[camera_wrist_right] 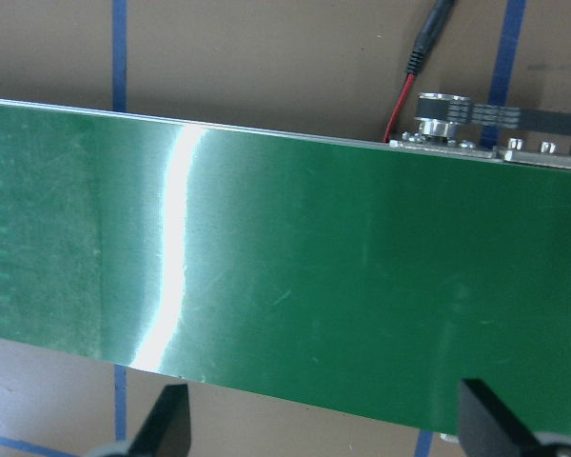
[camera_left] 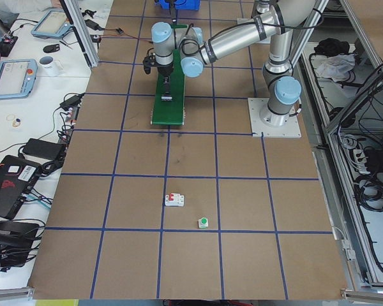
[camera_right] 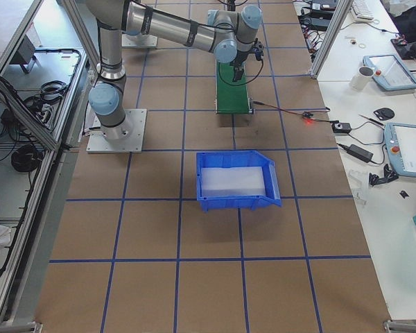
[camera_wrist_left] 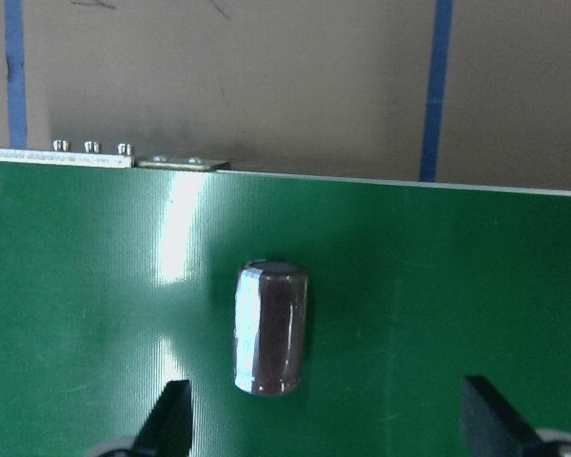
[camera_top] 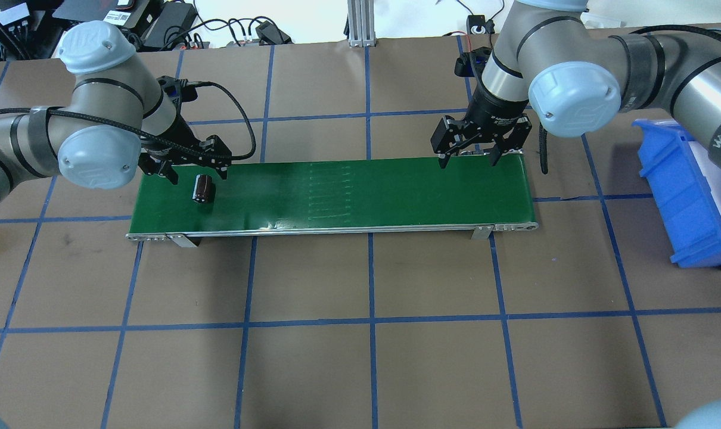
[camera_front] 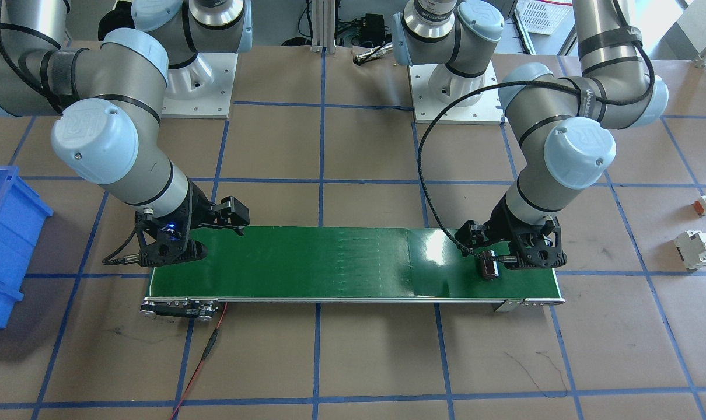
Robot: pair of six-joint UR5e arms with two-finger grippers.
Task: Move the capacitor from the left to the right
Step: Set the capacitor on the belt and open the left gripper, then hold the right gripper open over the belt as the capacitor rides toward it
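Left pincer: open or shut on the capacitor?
Open. The left pincer has its fingertips wide apart; the capacitor rests free on the green belt ahead of them, touching neither.
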